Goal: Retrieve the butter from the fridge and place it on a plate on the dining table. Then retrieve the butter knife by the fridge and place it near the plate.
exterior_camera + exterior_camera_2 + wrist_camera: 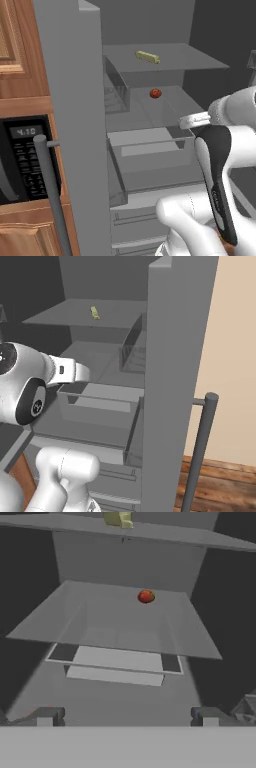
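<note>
The fridge (75, 100) stands open, with its grey door (175, 356) swung toward me. The butter (148, 57) is a small pale-yellow stick lying on the upper shelf (94, 313); in the hand view the butter (119, 518) is cut by the top edge. My gripper (127, 717) is open and empty, in front of the fridge interior at about the height of the middle shelf, below and short of the butter. The plate, the dining table and the butter knife are out of view.
A small round red item (155, 93) sits on the middle glass shelf (115, 622). A pulled-out drawer (150, 145) lies below it. A black microwave (25, 160) is set in wooden cabinets at left. Long door handles (200, 451) stand close by.
</note>
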Tool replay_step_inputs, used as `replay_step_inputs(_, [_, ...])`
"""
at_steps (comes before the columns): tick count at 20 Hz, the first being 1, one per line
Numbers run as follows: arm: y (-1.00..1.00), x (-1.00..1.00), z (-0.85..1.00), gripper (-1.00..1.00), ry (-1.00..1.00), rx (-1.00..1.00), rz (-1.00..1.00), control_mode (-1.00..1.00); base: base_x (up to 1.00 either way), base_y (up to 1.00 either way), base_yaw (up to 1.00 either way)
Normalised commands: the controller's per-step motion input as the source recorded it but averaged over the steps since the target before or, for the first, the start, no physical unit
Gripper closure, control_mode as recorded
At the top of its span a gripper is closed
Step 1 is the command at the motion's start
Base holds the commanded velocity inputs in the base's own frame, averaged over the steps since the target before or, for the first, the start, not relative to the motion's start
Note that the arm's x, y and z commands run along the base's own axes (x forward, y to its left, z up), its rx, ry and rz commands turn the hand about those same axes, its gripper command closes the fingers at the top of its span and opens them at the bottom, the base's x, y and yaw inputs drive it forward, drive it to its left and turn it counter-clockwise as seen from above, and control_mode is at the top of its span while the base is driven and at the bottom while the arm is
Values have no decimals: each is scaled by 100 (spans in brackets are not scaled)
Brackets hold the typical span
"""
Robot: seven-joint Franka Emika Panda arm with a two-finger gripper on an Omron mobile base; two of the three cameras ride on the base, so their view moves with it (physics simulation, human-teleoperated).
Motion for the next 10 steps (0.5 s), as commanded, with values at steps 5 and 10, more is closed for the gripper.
replay_step_inputs(5, [0,12,86,-100,-20,19,-4,-100,0,0,0])
replay_step_inputs(10, [1,0,50,-100,-28,7,-12,-100,0,0,0])
